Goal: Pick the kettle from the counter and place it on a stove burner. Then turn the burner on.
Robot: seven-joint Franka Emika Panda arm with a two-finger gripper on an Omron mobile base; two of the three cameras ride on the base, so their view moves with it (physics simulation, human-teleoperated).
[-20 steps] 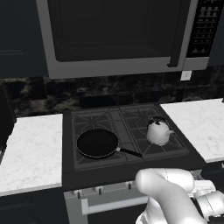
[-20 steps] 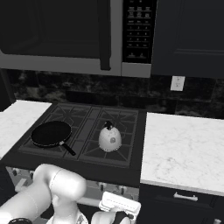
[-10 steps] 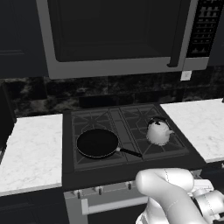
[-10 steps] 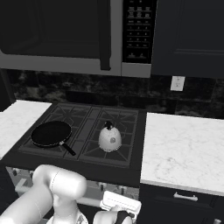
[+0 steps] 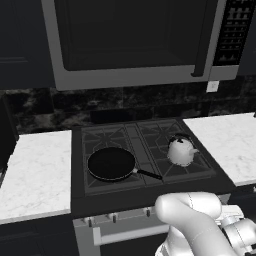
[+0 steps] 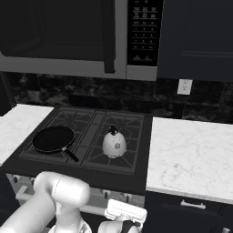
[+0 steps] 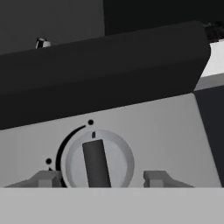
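The stove knob sits between the hand's spread fingertips.

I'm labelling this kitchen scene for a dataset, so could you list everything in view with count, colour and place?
Squat dome-shaped silvery-white kettle: one, dark arched handle, on the front right stove burner.
Round black frying pan: one, on the front left grate, handle pointing right.
Dark gas cooktop: one, black grates, between the counters.
White marble counter: two slabs, left and right of the cooktop.
Microwave: one, dark with grey frame, above the cooktop.
Wall outlet: one, white, on the dark backsplash.
Round grey stove knob: one, dark bar upright, on the grey front panel.
Robot hand: one, dark fingertips either side of the knob, apart from it.
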